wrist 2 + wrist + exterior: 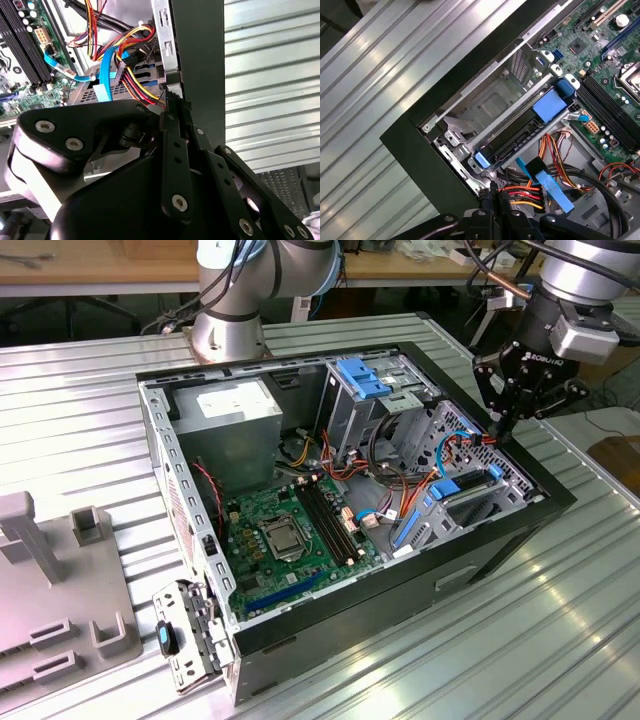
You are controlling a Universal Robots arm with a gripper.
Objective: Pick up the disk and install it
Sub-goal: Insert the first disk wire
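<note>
Disk sits in its bay, just beside the tool.

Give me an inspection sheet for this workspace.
Surface: ribbed metal table carrying the open computer case.
Job's things: the disk, in its blue carrier, lies in the drive bay by the case's corner.
Clutter: grey fixture tray at the exterior view's left.
Grippers: gripper shut, tips at the case's rim by the wires, not touching the disk.
Cables: red, orange and yellow wires and a flat blue cable beside the bay.
Surroundings: second robot base behind the case; wooden bench.
</note>
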